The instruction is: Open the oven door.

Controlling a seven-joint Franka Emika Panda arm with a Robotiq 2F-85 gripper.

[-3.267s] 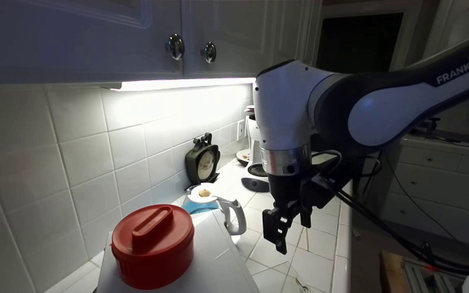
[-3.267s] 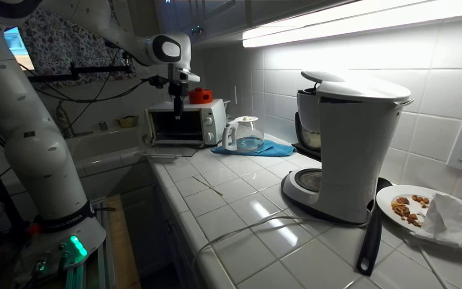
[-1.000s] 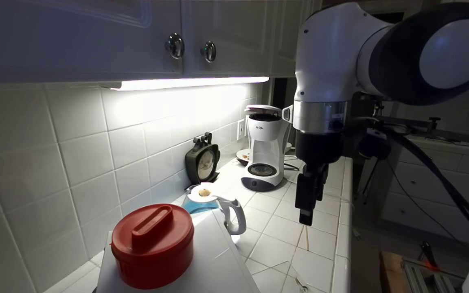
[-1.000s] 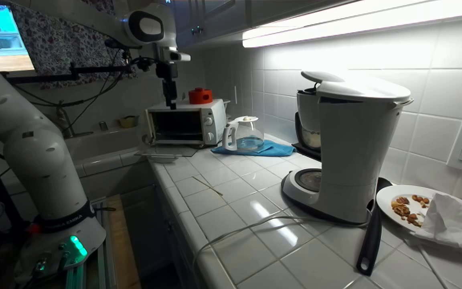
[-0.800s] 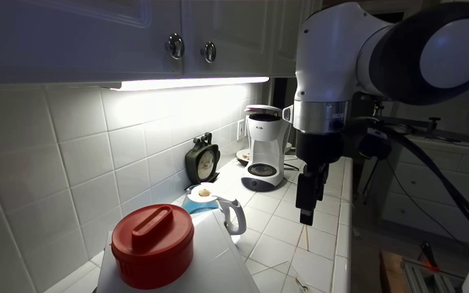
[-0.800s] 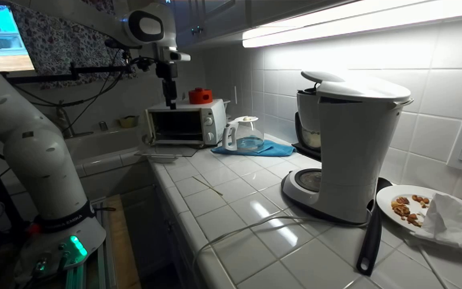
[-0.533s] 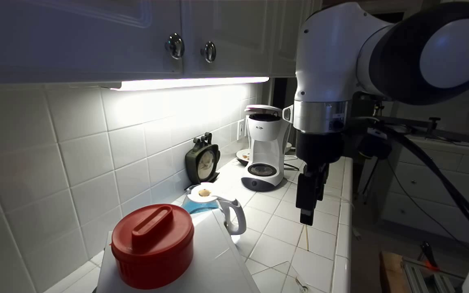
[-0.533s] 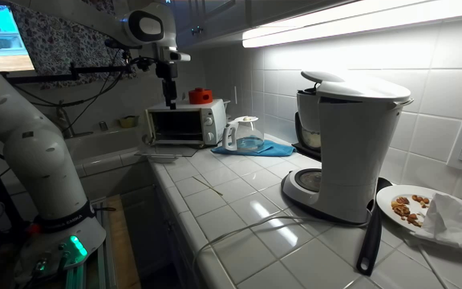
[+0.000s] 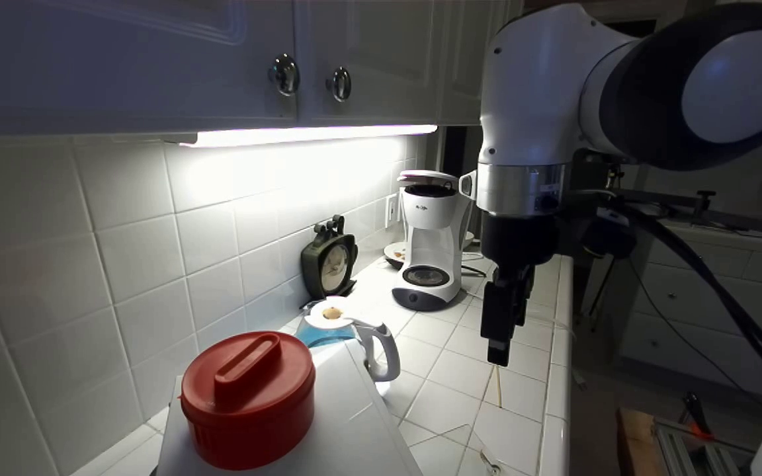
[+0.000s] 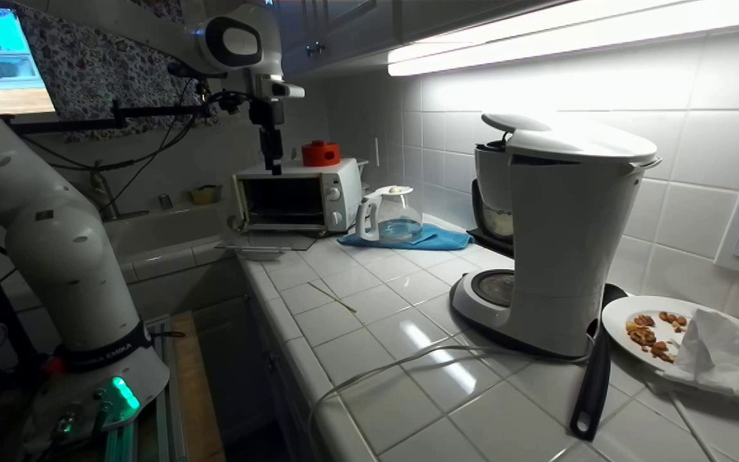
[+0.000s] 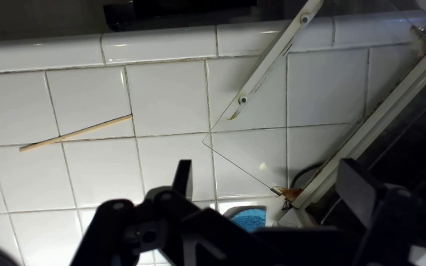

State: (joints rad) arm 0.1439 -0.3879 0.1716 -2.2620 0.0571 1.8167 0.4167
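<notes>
At left in an exterior view stands the arm. Next comes the oven door, lowered, its glass out flat in front of the toaster oven. Higher up hangs the gripper, its fingers parted wide (the wrist view makes that plain). A red container tops the toaster oven; then a carafe on a blue cloth, a coffee maker, a plate of nuts.

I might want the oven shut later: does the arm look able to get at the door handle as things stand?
Probably yes. The door is lowered, and in the wrist view its handle shows uncovered. The jaws stand open and hold nothing, though the distance is hard to judge.
</notes>
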